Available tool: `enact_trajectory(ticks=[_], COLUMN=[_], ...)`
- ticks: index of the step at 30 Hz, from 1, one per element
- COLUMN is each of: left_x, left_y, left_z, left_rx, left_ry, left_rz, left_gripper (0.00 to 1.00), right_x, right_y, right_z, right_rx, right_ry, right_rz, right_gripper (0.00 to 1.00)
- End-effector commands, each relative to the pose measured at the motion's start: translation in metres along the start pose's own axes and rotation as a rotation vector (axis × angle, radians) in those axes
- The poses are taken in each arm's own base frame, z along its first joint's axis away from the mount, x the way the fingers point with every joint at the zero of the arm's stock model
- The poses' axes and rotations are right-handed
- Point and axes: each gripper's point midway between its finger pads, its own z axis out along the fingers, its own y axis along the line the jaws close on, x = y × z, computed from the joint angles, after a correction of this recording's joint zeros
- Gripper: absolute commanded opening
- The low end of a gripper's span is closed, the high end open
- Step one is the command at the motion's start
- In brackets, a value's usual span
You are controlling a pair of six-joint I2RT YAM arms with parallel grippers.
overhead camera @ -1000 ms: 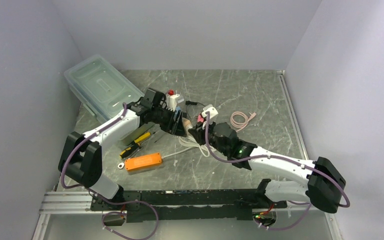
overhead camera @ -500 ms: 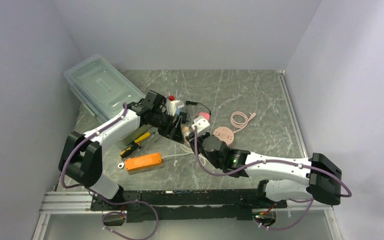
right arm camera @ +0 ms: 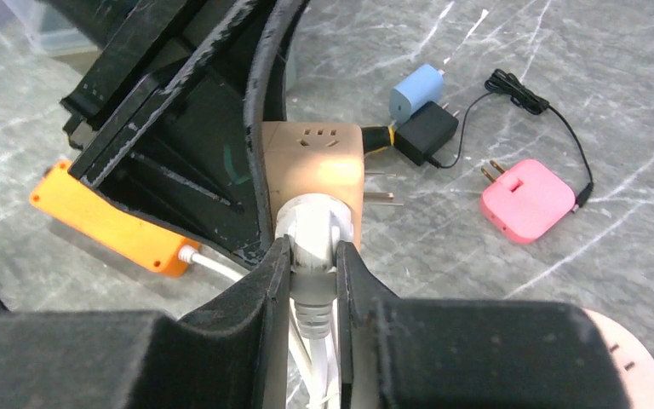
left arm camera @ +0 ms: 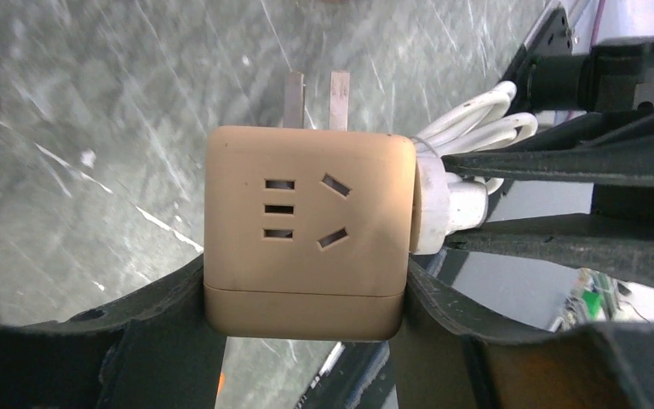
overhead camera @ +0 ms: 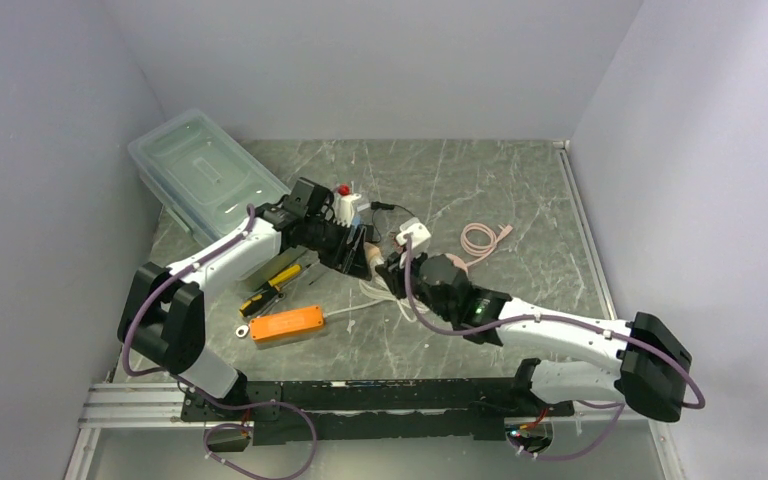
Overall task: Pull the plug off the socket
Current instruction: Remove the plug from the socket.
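While your left tool (left arm camera: 305, 294) clamps the tan cube socket (left arm camera: 306, 213), your right tool (right arm camera: 311, 268) pinches the white round plug (right arm camera: 308, 217) seated in it.

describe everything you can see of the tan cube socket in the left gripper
The tan cube socket is a matte plastic block with rounded edges and a seam near one end. The face toward the left wrist camera has three straight slots and two angled ones, all empty. Two flat metal prongs stick out of its far side. The left gripper clamps it on two opposite sides. A round white plug with a white cable sits in another face, pinched by the right gripper.
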Motion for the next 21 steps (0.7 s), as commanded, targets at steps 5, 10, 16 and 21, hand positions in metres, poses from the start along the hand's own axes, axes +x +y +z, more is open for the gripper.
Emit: enact_trajectory(ticks=[5, 10, 16, 21], left_x=[-0.017, -0.016, -0.018, -0.020], left_y=[0.072, 0.079, 0.061, 0.052], left_z=[-0.017, -0.020, -0.019, -0.017], left_rx=[-0.303, -0.354, -0.313, -0.291], left_ry=[-0.052, -0.049, -0.065, -0.075], left_rz=[-0.042, -0.025, 0.075, 0.113], left_gripper=[0.00, 0.00, 0.00, 0.00], right_x=[-0.032, -0.039, -0.020, -0.013], right_y=[0.061, 0.050, -0.018, -0.021], right_z=[-0.029, -0.031, -0.017, -0.013], right_rx=[-0.031, -0.030, 0.025, 0.007], right_ry=[-0.081, -0.086, -0.046, -0.024], right_rz=[-0.078, -0.026, 0.077, 0.084], right_gripper=[0.00, 0.00, 0.00, 0.00])
